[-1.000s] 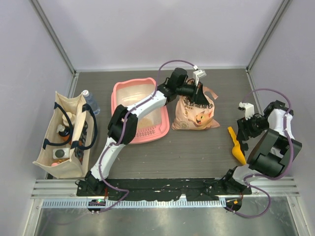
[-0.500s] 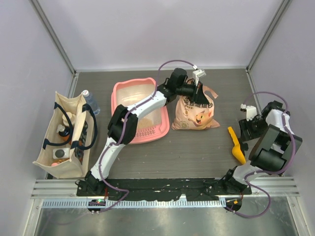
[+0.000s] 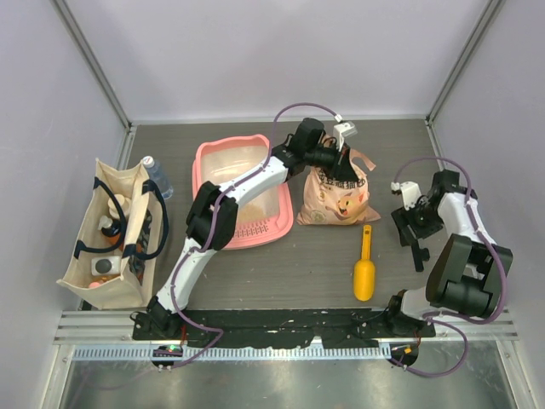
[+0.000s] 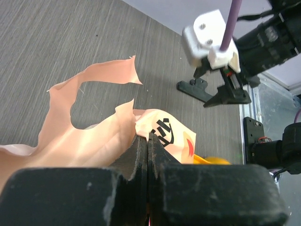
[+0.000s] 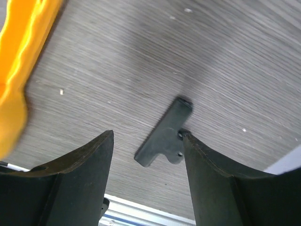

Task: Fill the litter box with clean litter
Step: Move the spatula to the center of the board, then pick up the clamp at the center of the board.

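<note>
Since a second ago the yellow-orange scoop has gone from the right edge of the table to the lower centre-right, handle toward the top of the frame, and the right arm has tilted only slightly inward, its gripper hardly shifting. Its right gripper now hangs low over the wood with the jaws spread wide and nothing between them. A small black T-shaped piece lies on the table under the gap, and the scoop is at the upper left of the wrist view. The right arm is folded back on itself at the right of the overhead view. The left gripper is pressed closed on the torn upper edge of the peach bag, which stands at upper centre. The left arm stretches diagonally from its base at the bottom left, crossing over the litter box. The pink box sits left of the bag, just beside it, its floor partly hidden by the arm — whether granules lie inside I cannot tell. A beige tote bag stands at far left, well apart, a clear bottle at its upper corner.
</note>
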### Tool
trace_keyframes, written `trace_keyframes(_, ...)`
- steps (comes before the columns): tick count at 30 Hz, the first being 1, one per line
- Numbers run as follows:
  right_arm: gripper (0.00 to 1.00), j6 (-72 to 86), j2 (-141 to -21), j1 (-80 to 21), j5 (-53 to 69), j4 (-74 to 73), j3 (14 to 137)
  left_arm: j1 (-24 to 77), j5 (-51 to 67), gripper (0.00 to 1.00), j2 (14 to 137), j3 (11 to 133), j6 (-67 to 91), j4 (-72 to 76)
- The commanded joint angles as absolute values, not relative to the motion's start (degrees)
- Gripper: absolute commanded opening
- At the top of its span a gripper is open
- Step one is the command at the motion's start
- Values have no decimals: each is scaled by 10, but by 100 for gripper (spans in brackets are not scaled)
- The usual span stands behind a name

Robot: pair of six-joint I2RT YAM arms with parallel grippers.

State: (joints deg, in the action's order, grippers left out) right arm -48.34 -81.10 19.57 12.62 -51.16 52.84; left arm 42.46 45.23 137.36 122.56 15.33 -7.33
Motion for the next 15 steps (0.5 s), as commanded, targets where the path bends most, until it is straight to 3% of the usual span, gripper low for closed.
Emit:
trace_keyframes(1,65,-433,-802,242,98,-503,573,413,439,0,1348,1231,123,-141)
trace_keyframes(15,47,-374,-903,330,146,-562,610,412,439,0,1346,1247,97,-185)
